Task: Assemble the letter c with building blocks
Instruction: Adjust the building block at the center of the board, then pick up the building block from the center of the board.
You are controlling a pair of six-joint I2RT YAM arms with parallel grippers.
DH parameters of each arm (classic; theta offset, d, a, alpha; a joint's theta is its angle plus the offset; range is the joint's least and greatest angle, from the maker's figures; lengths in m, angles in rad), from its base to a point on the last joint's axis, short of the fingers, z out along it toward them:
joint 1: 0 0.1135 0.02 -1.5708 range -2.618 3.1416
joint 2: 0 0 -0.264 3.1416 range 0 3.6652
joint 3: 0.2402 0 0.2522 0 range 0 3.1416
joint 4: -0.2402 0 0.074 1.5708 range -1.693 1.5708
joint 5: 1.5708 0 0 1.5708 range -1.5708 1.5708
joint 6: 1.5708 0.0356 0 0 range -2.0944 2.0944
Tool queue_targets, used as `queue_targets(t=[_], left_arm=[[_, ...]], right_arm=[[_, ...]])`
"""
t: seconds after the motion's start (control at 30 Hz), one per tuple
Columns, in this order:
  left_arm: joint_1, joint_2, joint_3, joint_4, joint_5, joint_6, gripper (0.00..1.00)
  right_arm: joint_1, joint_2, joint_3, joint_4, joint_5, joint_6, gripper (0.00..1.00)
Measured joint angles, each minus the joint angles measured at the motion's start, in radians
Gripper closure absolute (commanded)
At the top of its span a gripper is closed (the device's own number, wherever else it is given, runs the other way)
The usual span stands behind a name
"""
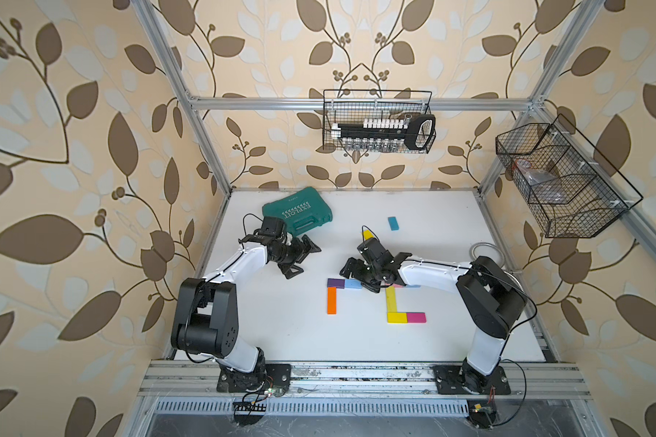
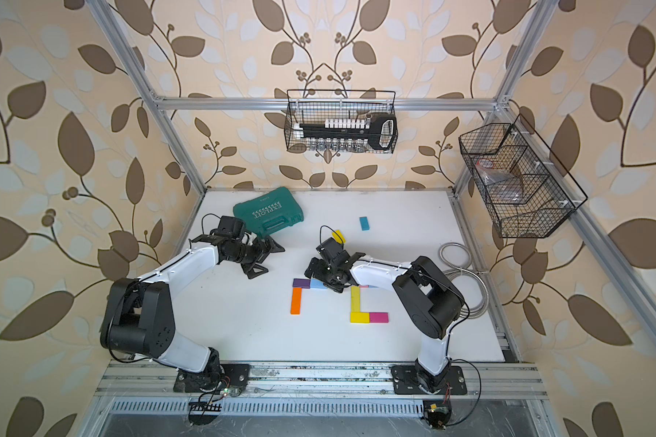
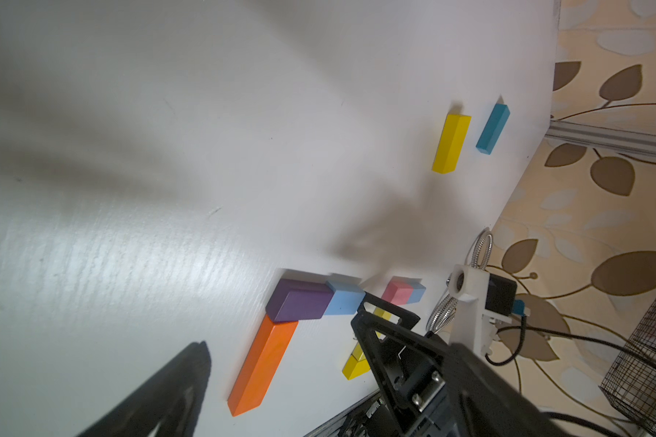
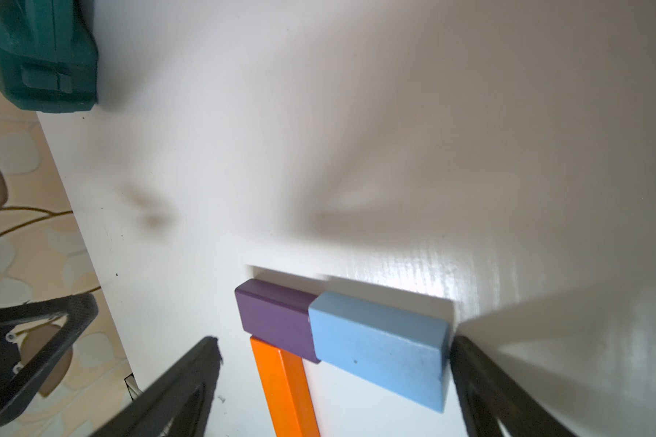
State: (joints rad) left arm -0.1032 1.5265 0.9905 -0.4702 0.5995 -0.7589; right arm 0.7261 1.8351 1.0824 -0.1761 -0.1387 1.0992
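On the white table a purple block (image 1: 336, 283) and a light blue block (image 1: 353, 284) lie end to end, with an orange block (image 1: 331, 300) running down from the purple one. My right gripper (image 4: 334, 340) is open low around the purple and light blue pair; one finger (image 4: 470, 370) touches the light blue block's (image 4: 375, 340) end. To the right, a long yellow block (image 1: 391, 300), a short yellow one (image 1: 396, 317) and a magenta one (image 1: 416, 317) form an L. A teal block (image 1: 393, 223) and another yellow block (image 1: 368, 235) lie farther back. My left gripper (image 1: 303, 259) is open, holding nothing.
A green plastic case (image 1: 298, 212) lies at the back left, just behind my left wrist. A pink block (image 3: 396, 293) sits under my right arm. A metal hose (image 1: 485, 249) coils by the right edge. Wire baskets (image 1: 379, 121) hang on the frame.
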Motion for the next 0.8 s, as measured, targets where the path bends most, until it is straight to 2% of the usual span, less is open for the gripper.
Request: queue_targets(t=[0.5,0.63,0.8], left_arm=[[-0.003,0.001,0.0,0.003,0.0,-0.001,0.01],[-0.023,0.005,0.0,0.011,0.0,-0.003,0.01],[-0.067,0.05,0.035,0.008,-0.007,0.005,0.01]], right_arm=[[-0.015,-0.005,0.0,-0.009,-0.003,-0.008,0.07],[-0.076,-0.05,0.025,-0.083,-0.012,-0.063,0.07],[-0.2,-0.062,0.232,-0.265,0.001,-0.212,0.07]])
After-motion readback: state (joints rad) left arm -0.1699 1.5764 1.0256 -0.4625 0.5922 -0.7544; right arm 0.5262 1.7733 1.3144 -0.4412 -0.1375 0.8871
